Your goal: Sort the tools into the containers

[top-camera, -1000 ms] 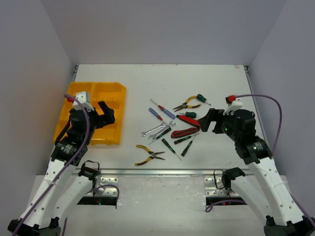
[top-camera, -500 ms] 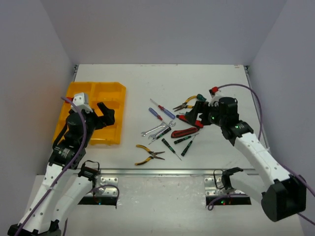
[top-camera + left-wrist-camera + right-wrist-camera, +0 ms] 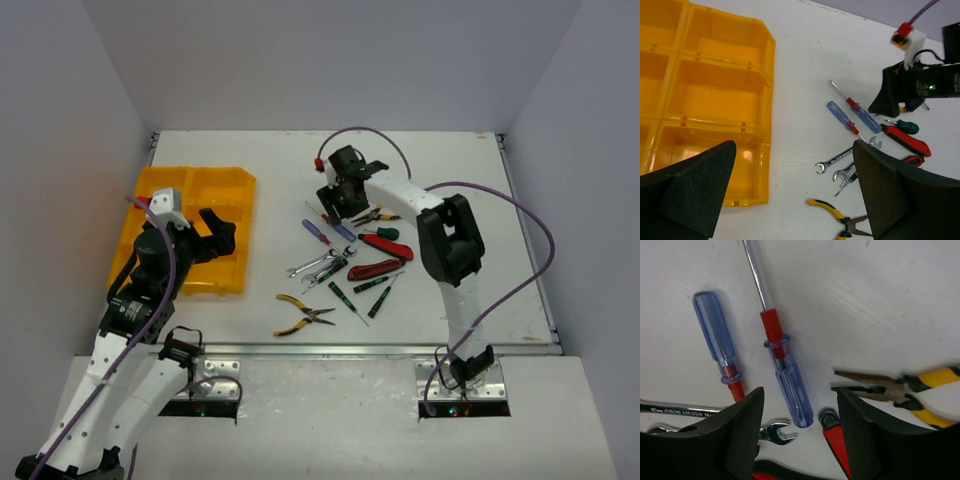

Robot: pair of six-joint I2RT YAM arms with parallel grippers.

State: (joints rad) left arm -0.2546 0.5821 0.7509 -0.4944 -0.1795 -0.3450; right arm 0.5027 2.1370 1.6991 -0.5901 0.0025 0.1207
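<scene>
Hovering above the near right part of the yellow tray, the left gripper has its jaws spread wide. In its wrist view one finger shows against a near compartment and the other against the white table. It grips no tool.

The tray sits at the left of the table, and every tool lies on the table to its right, apart from it. Nearest the arms lie yellow-black pliers. Behind them two silver wrenches lie close together, with a dark-handled screwdriver and a red-and-black tool just to their right.

Farther back, two screwdrivers with clear blue handles and red collars lie side by side. The left screwdriver has its red end near a wrench. The right screwdriver points its bare shaft away from the heap.

The right gripper points down over the right screwdriver at the far side of the heap. Its fingers are apart, one on each side of the blue handle. In the wrist view a strip of table shows between each finger and the handle, so the claw straddles the tool and is not clamped on it.

To the right lie second yellow-black pliers, their tips towards the gripper. A green-handled screwdriver lies just beside them.
</scene>
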